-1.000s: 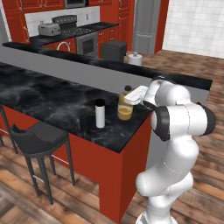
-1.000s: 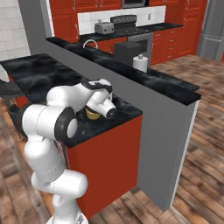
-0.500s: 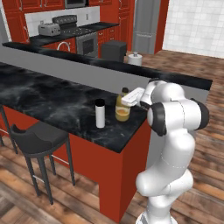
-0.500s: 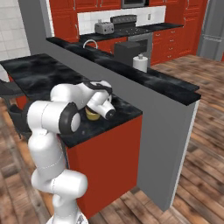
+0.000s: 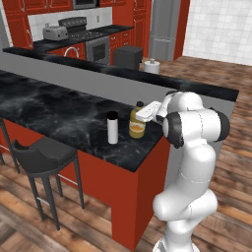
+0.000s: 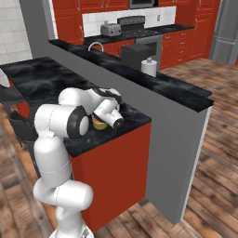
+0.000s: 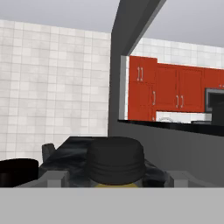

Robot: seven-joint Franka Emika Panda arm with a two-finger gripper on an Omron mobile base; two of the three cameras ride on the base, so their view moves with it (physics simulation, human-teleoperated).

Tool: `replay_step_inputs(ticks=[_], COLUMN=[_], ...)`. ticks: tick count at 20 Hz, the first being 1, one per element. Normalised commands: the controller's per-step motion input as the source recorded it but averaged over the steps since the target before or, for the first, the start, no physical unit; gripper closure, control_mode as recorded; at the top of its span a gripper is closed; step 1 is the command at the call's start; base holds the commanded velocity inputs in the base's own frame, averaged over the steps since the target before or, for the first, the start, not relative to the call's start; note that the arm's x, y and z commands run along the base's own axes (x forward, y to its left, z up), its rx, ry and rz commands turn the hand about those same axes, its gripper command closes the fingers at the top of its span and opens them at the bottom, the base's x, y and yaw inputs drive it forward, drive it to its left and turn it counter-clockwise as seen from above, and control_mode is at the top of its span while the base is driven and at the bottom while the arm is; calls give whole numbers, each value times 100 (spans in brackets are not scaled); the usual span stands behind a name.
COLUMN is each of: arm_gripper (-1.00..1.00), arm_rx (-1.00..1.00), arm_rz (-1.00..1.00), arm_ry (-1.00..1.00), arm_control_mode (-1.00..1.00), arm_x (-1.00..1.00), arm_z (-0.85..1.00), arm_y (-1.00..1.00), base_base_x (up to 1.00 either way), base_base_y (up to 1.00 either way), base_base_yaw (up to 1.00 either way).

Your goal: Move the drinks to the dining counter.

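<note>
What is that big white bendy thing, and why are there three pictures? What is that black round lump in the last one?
The white thing is a robot arm. Its gripper is like a hand with two fingers. Two pictures come from cameras behind the arm, one on each side, so you see the same kitchen twice. The third camera sits on the hand itself and looks forward. The black lump is the juice bottle's cap, very close up. The juice bottle and a white bottle stand on the black counter. The gripper is right at the juice bottle, but I cannot tell whether it is squeezing it.
</note>
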Motion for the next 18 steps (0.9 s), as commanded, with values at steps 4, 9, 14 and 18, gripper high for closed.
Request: replay_step_inputs(ticks=[4,9,14,18], arm_gripper=[100,100,100,-100], arm_rx=[0,0,0,0], arm_rz=[0,0,0,0], arm_ry=[0,0,0,0], arm_control_mode=[-100,-100,-100,-100], arm_x=[15,13,1,0], arm_z=[-17,-22,-15,-20], arm_y=[0,0,0,3], base_base_x=[0,0,0,0], base_base_y=[0,0,0,0], base_base_yaw=[0,0,0,0])
